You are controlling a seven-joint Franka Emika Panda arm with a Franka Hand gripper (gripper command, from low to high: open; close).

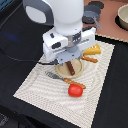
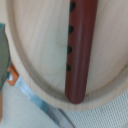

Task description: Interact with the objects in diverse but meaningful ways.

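A brown sausage stick (image 1: 72, 68) lies on the round tan plate (image 1: 64, 73) in the middle of the striped placemat (image 1: 45, 92). My gripper (image 1: 69, 60) hangs just above the plate and the sausage. Its jaws are part open. The wrist view shows the sausage stick (image 2: 80, 50) close up on the plate (image 2: 40, 45), with a finger at the left edge of the picture. A red tomato (image 1: 75, 90) sits on the mat in front of the plate. A golden-yellow cheese wedge (image 1: 92, 49) lies behind the plate, at the exterior view's right.
Orange-handled cutlery lies on the mat: a fork (image 1: 54, 76) by the plate's near side and another piece (image 1: 90, 59) beside the cheese. A grey pot (image 1: 90, 17) and a pale bowl (image 1: 123, 17) stand on the brown surface at the back right. A cable (image 1: 20, 52) runs across the black table.
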